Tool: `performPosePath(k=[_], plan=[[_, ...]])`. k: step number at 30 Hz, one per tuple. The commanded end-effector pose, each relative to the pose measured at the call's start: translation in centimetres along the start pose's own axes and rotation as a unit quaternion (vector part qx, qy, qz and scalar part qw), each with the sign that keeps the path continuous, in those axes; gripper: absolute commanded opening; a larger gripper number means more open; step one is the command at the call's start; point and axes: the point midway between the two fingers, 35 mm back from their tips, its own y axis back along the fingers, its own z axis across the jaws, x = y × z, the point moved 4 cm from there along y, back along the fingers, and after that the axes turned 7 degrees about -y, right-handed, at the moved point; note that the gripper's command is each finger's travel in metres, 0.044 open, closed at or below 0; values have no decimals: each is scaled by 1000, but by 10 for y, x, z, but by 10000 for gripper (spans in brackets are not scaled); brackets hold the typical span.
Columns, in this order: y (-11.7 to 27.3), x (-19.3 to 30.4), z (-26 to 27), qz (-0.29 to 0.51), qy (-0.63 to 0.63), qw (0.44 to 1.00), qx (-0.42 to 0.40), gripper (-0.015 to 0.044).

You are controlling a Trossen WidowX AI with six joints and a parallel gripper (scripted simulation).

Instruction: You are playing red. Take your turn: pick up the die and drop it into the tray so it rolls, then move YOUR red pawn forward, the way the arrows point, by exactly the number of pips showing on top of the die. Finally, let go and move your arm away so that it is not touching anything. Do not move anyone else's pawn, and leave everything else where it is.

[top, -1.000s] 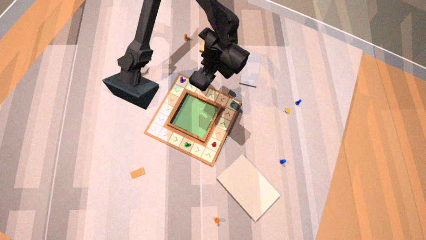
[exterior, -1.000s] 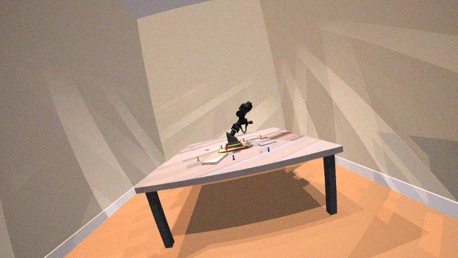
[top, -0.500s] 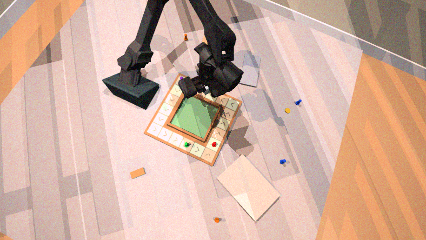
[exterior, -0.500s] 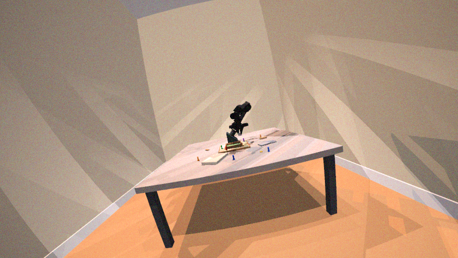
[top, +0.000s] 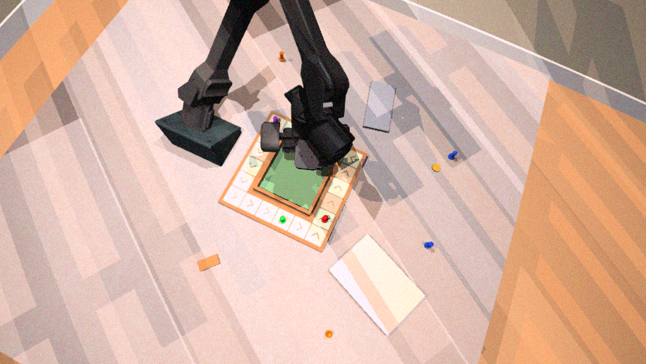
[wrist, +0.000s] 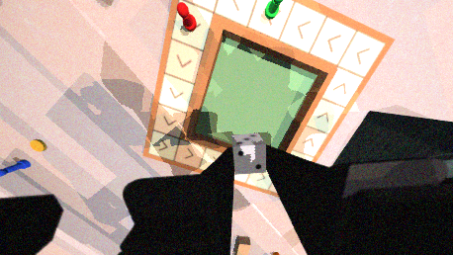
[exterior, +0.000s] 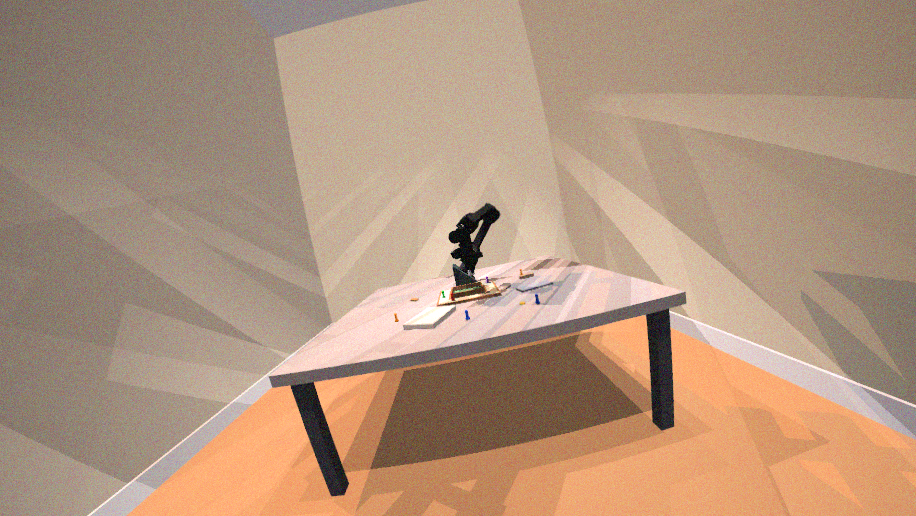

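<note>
My gripper (wrist: 246, 150) is shut on the grey-white die (wrist: 250, 154), above the edge of the green-floored tray (top: 293, 183) (wrist: 257, 94). The fingers hide the die in the top view. Pips show on the die's faces, but it is held, not lying in the tray. The tray sits in the middle of the board (top: 234, 196) (wrist: 363, 52) with arrowed squares. The red pawn (top: 324, 219) (wrist: 188, 20) stands on the square after the lower right corner in the top view. Arrows there point up the right side.
A green pawn (top: 282, 219) (wrist: 271, 9) and a purple pawn (top: 274, 119) stand on the board. Off it lie a cream slab (top: 384, 282), a grey slab (top: 379, 108), a yellow disc (top: 436, 167), an orange block (top: 209, 262), two blue pawns (top: 453, 155) (top: 428, 245) and orange pieces (top: 281, 56) (top: 328, 334).
</note>
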Motion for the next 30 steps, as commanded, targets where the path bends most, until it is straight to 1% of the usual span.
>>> performPosePath(k=[1, 9, 16, 23, 30], plan=[[-4, -11, -7, 1, -67, 998, 2, 0], [-10, -31, -18, 4, -197, 980, 3, 0], [-12, -31, -19, -5, -207, 978, 9, 0], [-21, -23, -20, -107, -206, 971, 57, 0], [-29, -16, -20, -218, -202, 952, 79, 0]])
